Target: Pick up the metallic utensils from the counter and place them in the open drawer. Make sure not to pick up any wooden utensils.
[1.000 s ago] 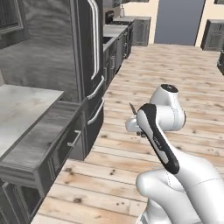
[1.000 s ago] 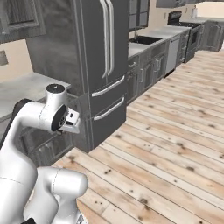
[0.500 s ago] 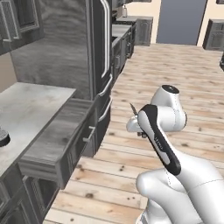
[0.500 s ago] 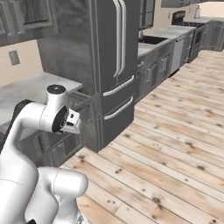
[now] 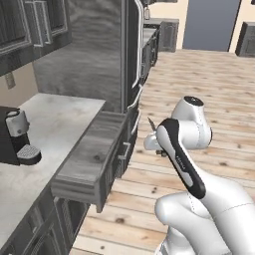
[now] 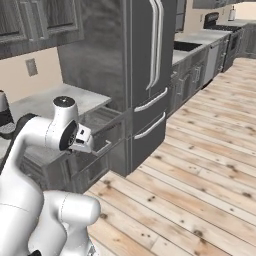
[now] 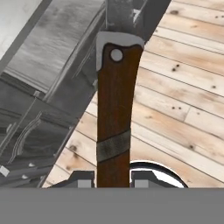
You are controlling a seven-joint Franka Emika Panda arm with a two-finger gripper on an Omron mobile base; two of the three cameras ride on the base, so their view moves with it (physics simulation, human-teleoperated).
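The knife — brown-handled, with a grey band — was gripped between the closed fingers of the gripper and held above the plank floor, just beside the front edge of the open drawer.

The white arm with dark joints rises from the base, bends at a rounded elbow and folds back on itself, so the forearm slopes down toward the body while the wrist sits out in front at about elbow height. Its two-finger hand is clamped on the dark brown wooden handle of a small knife with a grey metal blade; the two small dark fingertips press against either side of the handle, which runs straight out along the hand's axis.
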